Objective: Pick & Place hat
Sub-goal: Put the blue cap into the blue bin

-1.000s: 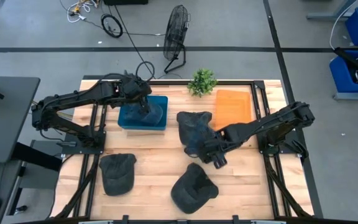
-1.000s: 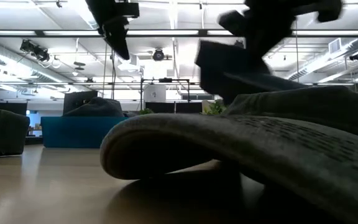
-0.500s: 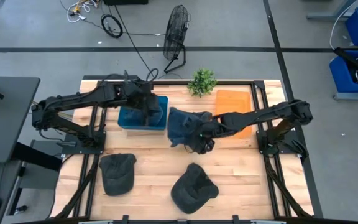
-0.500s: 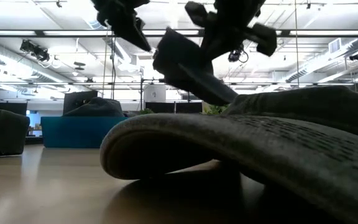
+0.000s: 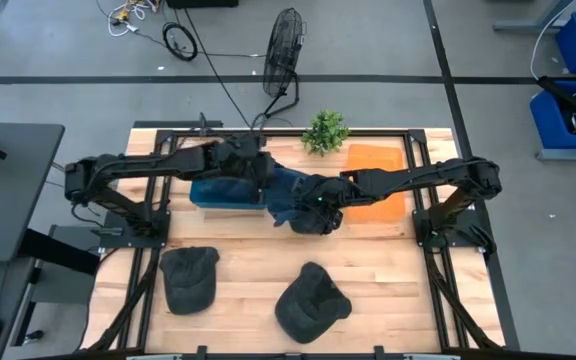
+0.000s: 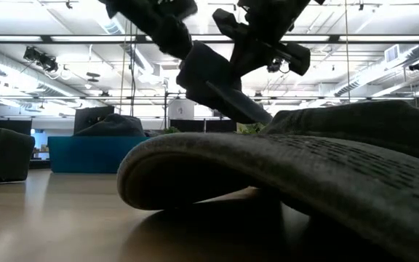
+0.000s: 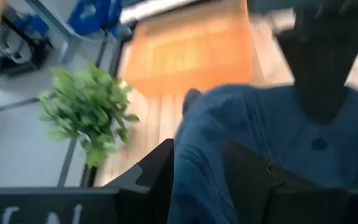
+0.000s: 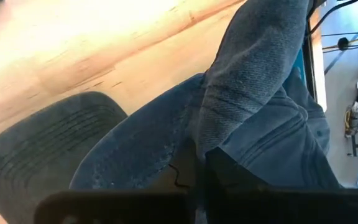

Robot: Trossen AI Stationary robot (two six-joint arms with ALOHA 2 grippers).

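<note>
A blue hat (image 5: 290, 188) hangs in the air between both arms, just right of the blue bin (image 5: 223, 193); the low view shows the blue hat (image 6: 209, 76) clear of the table. My right gripper (image 5: 320, 197) is shut on its right part. My left gripper (image 5: 259, 175) reaches over the bin to its left edge and is part open around a fold of it. Two dark hats lie flat on the table, one hat (image 5: 188, 277) near left, another hat (image 5: 311, 303) near the middle. A dark shape (image 6: 111, 124) sits in the bin. My left gripper has a fold of the blue hat's cloth (image 7: 197, 177) between its two fingers (image 7: 157, 168), coming from the table's left over the bin. The hat is clear of the table. My right gripper pinches a bunched fold of the blue hat (image 8: 229, 134) between its fingers (image 8: 219, 171), coming from the table's right, slanting down. The hat hangs below and beyond the fingers, slack.
An orange mat (image 5: 373, 170) lies behind the right arm at the far right. A small green plant (image 5: 325, 130) stands at the far edge. The near dark hat (image 6: 304, 167) fills the low view's foreground. Bare wood shows in front of the bin.
My right gripper carried the blue hat up and toward the table's left and far side, to the bin's right edge, the hat hanging clear all the while. My left gripper moved from above the bin toward the table's right, to the hat's left edge.
</note>
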